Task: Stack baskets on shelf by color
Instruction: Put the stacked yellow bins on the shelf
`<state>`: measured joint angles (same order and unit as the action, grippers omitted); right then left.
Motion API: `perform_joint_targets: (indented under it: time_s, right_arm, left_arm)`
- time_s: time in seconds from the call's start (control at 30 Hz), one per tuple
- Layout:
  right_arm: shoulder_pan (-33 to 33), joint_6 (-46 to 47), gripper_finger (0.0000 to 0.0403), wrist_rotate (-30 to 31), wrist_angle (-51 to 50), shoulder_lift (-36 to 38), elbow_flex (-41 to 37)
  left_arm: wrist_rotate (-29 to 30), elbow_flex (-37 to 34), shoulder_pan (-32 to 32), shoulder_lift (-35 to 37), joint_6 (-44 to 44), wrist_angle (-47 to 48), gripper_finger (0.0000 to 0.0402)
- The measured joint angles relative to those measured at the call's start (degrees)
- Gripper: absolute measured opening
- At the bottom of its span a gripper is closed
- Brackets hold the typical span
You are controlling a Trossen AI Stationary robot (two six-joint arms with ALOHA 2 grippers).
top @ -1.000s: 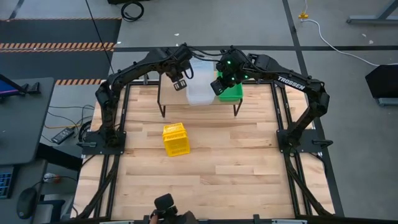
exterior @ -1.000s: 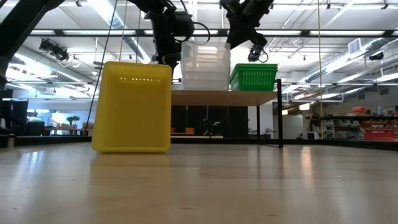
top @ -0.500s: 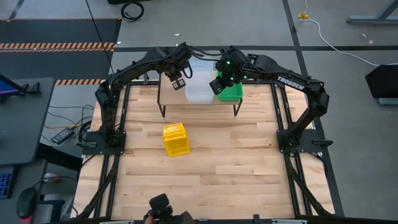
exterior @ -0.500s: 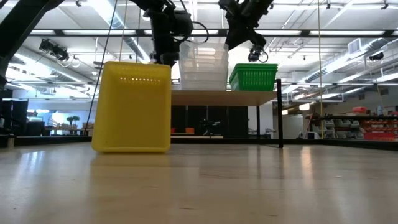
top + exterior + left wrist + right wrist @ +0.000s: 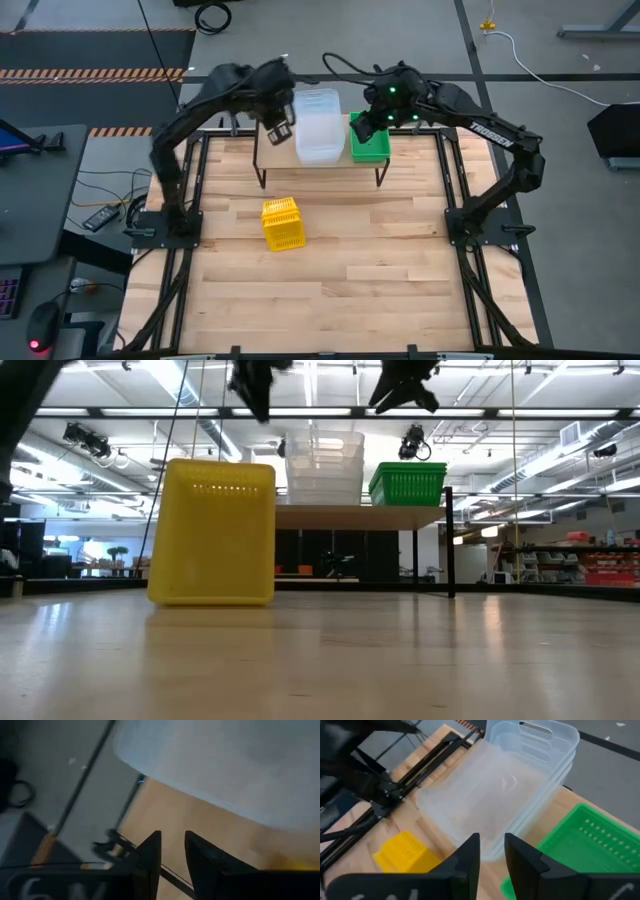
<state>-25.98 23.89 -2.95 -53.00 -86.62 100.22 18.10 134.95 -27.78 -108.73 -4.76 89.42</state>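
Two dark, jointed arms — white TROSSEN lettering along the right arm [image 5: 490, 135], green lights glowing near its wrist; blunt black fingers [image 5: 470, 855] — flat-sided.

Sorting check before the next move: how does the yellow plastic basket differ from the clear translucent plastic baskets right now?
The yellow plastic basket lies alone on the big wooden tabletop; the clear translucent plastic baskets sit nested in a stack on the wooden plank shelf. The yellow one is opaque with slotted sides, the clear ones smooth and see-through, and they look larger. Neither is held by a pincer.
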Motion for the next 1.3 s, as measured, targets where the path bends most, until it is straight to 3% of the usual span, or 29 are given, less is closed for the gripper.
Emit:
perform_joint_targets:
  time_s: [0.2, 0.53, 0.83, 1.13, 1.3]
  right_arm:
    - [0.7, -3.1, 0.0111, -1.2, -4.9, 3.5, 0.1]
    - [0.7, -11.5, 0.0113, -2.0, -10.4, 5.1, 0.1]
    - [2.6, -9.2, 0.0124, -7.2, -18.1, 7.0, -2.2]
    - [8.2, -3.3, 0.015, -0.9, -18.3, 9.1, -2.3]
    - [10.4, -1.3, 0.0158, 0.5, -20.7, 9.1, -2.4]
  left_arm:
    - [-3.4, -0.4, 10.9, 6.4, 8.6, 0.5, 0.0094]
    - [3.3, -1.4, 27.2, 5.8, 20.2, 0.3, 0.012]
    - [2.0, -23.0, 40.5, 6.8, 28.7, 0.8, 0.0188]
    - [14.1, -36.8, 48.4, 6.8, 40.5, 0.6, 0.0274]
    - [14.2, -40.8, 49.3, 6.7, 46.3, -0.5, 0.0303]
